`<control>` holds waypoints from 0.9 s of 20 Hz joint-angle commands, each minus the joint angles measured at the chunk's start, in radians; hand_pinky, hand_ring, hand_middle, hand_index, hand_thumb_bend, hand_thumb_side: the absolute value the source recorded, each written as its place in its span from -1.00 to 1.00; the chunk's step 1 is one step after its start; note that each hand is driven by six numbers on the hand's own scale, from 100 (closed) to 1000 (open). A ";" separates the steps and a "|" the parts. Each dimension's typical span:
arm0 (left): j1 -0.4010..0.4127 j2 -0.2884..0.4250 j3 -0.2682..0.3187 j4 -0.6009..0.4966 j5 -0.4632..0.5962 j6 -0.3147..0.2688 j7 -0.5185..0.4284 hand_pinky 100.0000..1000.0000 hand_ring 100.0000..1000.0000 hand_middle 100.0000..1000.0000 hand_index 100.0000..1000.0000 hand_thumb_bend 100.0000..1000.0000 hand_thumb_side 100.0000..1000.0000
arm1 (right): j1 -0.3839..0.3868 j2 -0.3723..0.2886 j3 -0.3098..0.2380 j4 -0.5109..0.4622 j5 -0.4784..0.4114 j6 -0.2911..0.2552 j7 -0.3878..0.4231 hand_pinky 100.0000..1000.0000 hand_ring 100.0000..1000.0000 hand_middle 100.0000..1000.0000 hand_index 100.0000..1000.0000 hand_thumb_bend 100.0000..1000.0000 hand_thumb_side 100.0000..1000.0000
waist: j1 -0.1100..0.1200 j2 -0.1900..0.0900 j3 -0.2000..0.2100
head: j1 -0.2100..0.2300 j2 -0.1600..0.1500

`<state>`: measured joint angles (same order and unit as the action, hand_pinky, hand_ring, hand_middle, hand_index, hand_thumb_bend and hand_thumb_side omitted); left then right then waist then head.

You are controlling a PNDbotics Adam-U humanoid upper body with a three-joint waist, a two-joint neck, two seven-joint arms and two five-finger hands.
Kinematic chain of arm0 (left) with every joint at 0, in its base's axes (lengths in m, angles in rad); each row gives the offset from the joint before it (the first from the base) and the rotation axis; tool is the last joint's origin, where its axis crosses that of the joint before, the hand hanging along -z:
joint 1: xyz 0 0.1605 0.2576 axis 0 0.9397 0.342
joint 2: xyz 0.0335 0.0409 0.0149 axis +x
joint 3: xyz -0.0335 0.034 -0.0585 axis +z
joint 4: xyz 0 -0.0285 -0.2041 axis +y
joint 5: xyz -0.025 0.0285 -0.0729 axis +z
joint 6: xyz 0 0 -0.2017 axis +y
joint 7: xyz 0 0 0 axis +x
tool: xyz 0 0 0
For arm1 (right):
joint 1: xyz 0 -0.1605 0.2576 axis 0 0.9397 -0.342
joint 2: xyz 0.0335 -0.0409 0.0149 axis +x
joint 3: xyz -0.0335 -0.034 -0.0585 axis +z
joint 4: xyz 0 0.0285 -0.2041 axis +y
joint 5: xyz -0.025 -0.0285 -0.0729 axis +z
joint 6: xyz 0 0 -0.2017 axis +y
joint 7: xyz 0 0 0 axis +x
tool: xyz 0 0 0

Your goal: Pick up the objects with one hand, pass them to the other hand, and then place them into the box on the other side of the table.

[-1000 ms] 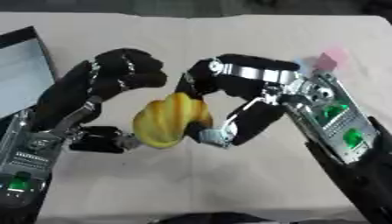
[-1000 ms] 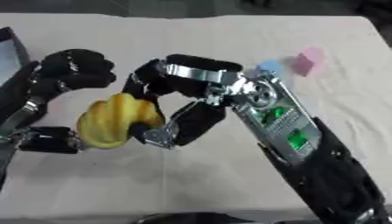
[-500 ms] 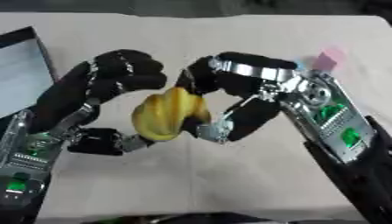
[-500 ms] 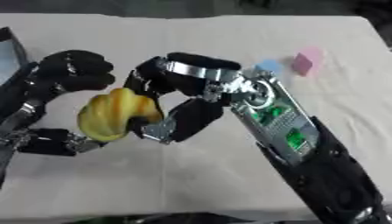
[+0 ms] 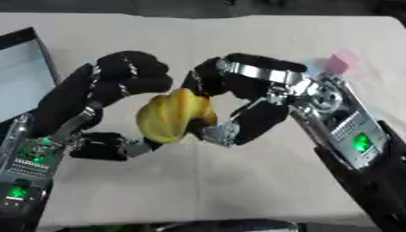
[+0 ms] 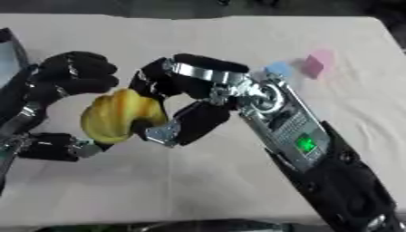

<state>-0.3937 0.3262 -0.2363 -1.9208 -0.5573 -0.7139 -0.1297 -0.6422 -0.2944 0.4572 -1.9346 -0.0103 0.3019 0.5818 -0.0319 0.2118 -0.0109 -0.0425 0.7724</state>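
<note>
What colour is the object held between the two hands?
Yellow; the object shows best in the left eye view.

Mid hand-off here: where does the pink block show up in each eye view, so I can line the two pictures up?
Left eye view: the pink block sits on the table near the upper right edge, beyond the right hand's wrist.
Right eye view: the pink block is further in from the right edge, upper right, beside a small blue block.
Shared landmark: the yellow croissant between both hands, near centre-left.
</note>
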 commanded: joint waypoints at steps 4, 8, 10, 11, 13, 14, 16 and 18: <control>-0.010 0.009 -0.007 -0.018 0.019 -0.005 -0.002 0.60 0.45 0.21 0.55 -0.87 -1.00 | -0.012 -0.013 -0.004 -0.010 0.012 -0.011 0.008 0.23 -0.40 -0.28 -0.24 -1.00 -1.00 | 0.002 -0.014 -0.003 | -0.001 -0.002; -0.010 0.009 -0.010 -0.019 0.049 -0.012 0.015 0.56 0.35 0.06 0.36 -0.99 -1.00 | -0.011 -0.012 -0.004 -0.006 0.013 -0.012 0.014 0.24 -0.39 -0.27 -0.23 -1.00 -1.00 | 0.002 -0.014 -0.004 | -0.002 -0.002; -0.010 0.011 -0.011 -0.020 0.062 -0.016 0.022 0.55 0.34 0.05 0.35 -0.99 -1.00 | -0.011 -0.012 -0.004 -0.005 0.011 -0.012 0.016 0.24 -0.39 -0.27 -0.23 -1.00 -1.00 | 0.002 -0.014 -0.004 | -0.003 -0.002; -0.010 0.011 -0.011 -0.020 0.068 -0.018 0.025 0.55 0.33 0.04 0.34 -1.00 -1.00 | -0.011 -0.012 -0.005 -0.005 0.010 -0.011 0.016 0.24 -0.39 -0.27 -0.23 -1.00 -1.00 | 0.002 -0.014 -0.004 | -0.003 -0.002; -0.010 0.011 -0.011 -0.022 0.078 -0.020 0.030 0.54 0.32 0.04 0.34 -1.00 -1.00 | -0.011 -0.012 -0.005 -0.005 0.009 -0.011 0.017 0.24 -0.39 -0.27 -0.23 -1.00 -1.00 | 0.002 -0.014 -0.004 | -0.005 -0.002; -0.010 0.012 -0.011 -0.022 0.082 -0.021 0.032 0.54 0.32 0.03 0.33 -1.00 -1.00 | -0.011 -0.012 -0.005 -0.005 0.009 -0.011 0.017 0.24 -0.39 -0.27 -0.23 -1.00 -1.00 | 0.002 -0.014 -0.004 | -0.006 -0.002; -0.010 0.011 -0.011 -0.023 0.092 -0.021 0.036 0.52 0.28 -0.02 0.27 -1.00 -1.00 | -0.011 -0.013 -0.005 -0.006 0.008 -0.011 0.017 0.24 -0.38 -0.25 -0.21 -1.00 -1.00 | 0.002 -0.015 -0.004 | -0.006 -0.002; -0.011 0.010 -0.011 -0.023 0.106 -0.020 0.047 0.50 0.21 -0.09 0.18 -1.00 -1.00 | -0.011 -0.013 -0.006 -0.007 0.008 -0.014 0.016 0.25 -0.38 -0.23 -0.18 -1.00 -1.00 | 0.001 -0.015 -0.004 | -0.007 -0.002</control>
<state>-0.3937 0.3260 -0.2540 -1.9207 -0.4708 -0.7322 -0.0958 -0.6423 -0.2944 0.4631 -1.9351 -0.0044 0.2903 0.5975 -0.0323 0.2118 -0.0133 -0.0470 0.7724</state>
